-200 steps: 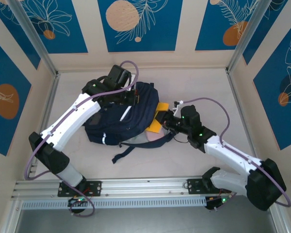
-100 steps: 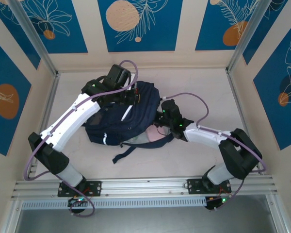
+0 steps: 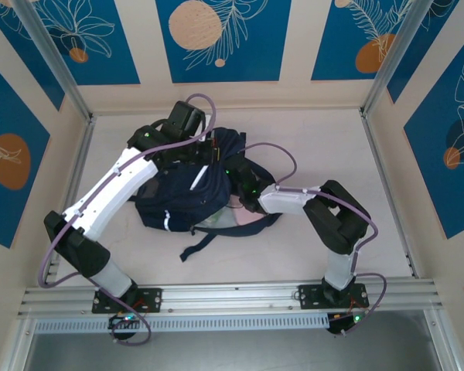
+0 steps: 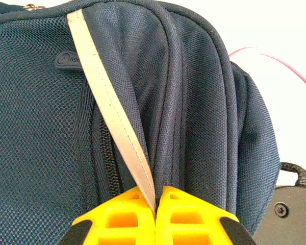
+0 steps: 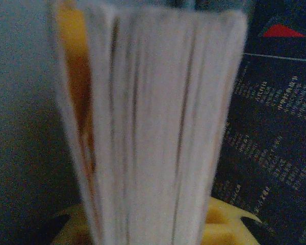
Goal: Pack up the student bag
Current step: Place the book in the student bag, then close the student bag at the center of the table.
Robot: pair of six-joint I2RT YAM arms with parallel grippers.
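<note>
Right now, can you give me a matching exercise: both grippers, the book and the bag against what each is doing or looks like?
Things:
1 left gripper
2 right gripper
3 book
4 student bag

States:
A navy, lying on the table
B shut on the book
C white page edges, yellow cover
D shut on the bag's pale strip

Pairs: 1-D, 2-B, 3-C, 4-A

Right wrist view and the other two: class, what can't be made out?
- Right wrist: title of the yellow-covered paper book in the right gripper: blurred, edge-on.
- Top: that book, hidden inside the dark navy fabric backpack.
- Left wrist: lower end of the backpack zip, behind the left gripper.
</note>
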